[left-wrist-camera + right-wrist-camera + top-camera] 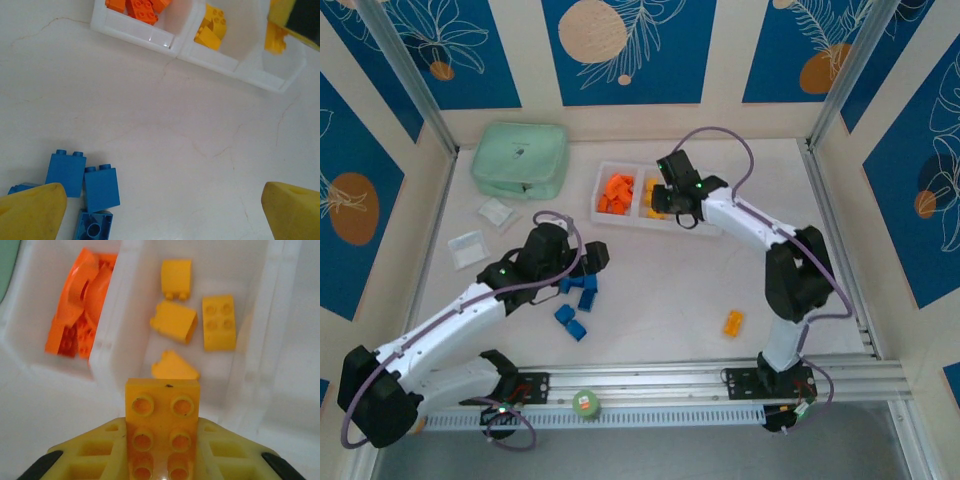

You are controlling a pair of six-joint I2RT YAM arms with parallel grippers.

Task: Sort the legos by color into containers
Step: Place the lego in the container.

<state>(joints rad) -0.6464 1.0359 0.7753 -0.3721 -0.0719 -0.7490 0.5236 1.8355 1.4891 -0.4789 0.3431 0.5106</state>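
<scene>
The white three-compartment tray sits at the back centre of the table. Its left compartment holds orange legos and its middle one holds yellow legos. Just above the near wall of the middle compartment hovers my right gripper, shut on a yellow studded brick. My left gripper is open high over bare table, with blue legos lying beside its left finger. Several blue legos are scattered by the left arm. One orange-yellow lego lies alone on the right.
A mint green pouch lies at the back left, with two clear bags in front of it. A small green round object rests on the metal rail at the near edge.
</scene>
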